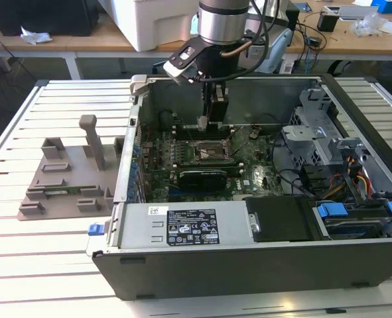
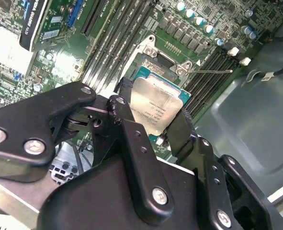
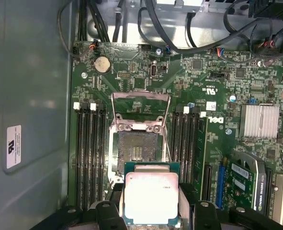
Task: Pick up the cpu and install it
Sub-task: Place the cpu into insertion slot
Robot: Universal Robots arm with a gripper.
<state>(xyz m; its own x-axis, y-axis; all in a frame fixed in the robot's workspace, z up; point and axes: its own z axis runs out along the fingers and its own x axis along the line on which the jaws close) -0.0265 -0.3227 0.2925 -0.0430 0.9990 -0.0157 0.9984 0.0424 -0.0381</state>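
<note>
Over motherboard (image 1: 262,177), claw (image 1: 209,124) grips cpu (image 3: 151,196); first wrist view bares open socket (image 3: 137,151).

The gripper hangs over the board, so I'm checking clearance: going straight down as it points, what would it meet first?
Probably the open socket on the motherboard: the gripper holds the cpu above it, so the cpu would touch first. Depth is unclear.

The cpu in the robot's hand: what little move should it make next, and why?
Probably slide the cpu sideways until it hangs squarely over the socket. The hand grips it by its edges above the motherboard, the socket looks open and empty, and in the first wrist view the cpu sits beside it, not over it.
</note>
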